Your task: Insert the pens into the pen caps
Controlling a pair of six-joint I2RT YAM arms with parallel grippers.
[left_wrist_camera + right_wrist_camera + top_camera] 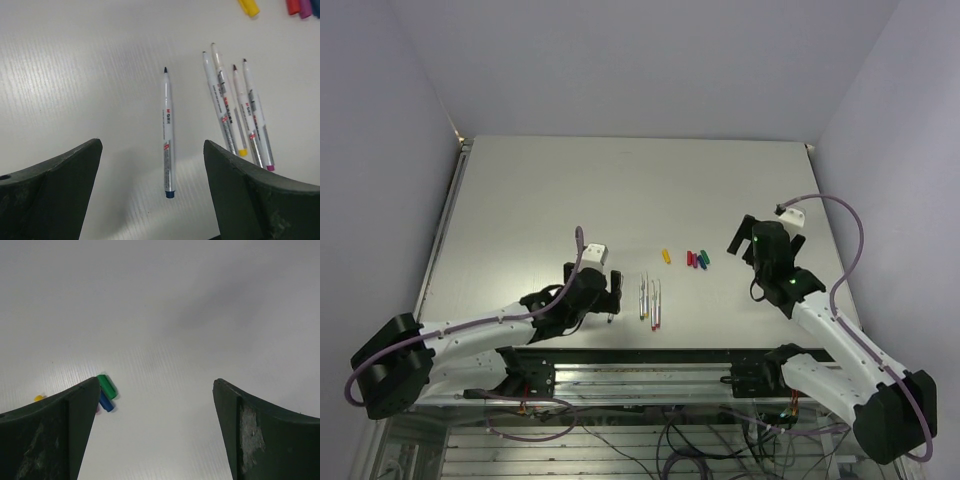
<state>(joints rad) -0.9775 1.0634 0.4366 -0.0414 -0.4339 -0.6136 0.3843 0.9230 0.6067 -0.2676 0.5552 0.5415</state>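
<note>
At the bottom of the overhead view, 2 arms bolted along the near edge of a pale table (pixel 570 190). Left gripper (pixel 152 150) low over the table at centre left, fingers (pixel 55 185) spread wide and holding nothing. Directly between them, lying flat, 1 pen (pixel 168 135), with its dark tip toward the top of the frame and its blue end nearest the camera. Just right of it, 4 more pens (pixel 235 115) in a tight row, some touching or crossing. Further up, at the top right edge of the left wrist view, the yellow cap (pixel 248 6). Beyond it, red, magenta, green and blue caps (pixel 698 260) bunched together. Right gripper (pixel 155 382) at centre right of the overhead view, right of the caps, also gaping wide and empty. In the lower left of its own view, green cap (pixel 107 386) and blue cap (pixel 105 401) peeking out beside 1 finger.

Likely trouble on the left side:
- Closing off-centre and rolling the slim pen away.
- Pinching it crooked, so the tip misses a cap.
- Nudging the neighbouring 4 pens on the way down.

Likely trouble on the right side:
- Catching 2 bunched caps at once.
- Flicking the tiny ones apart.
</note>
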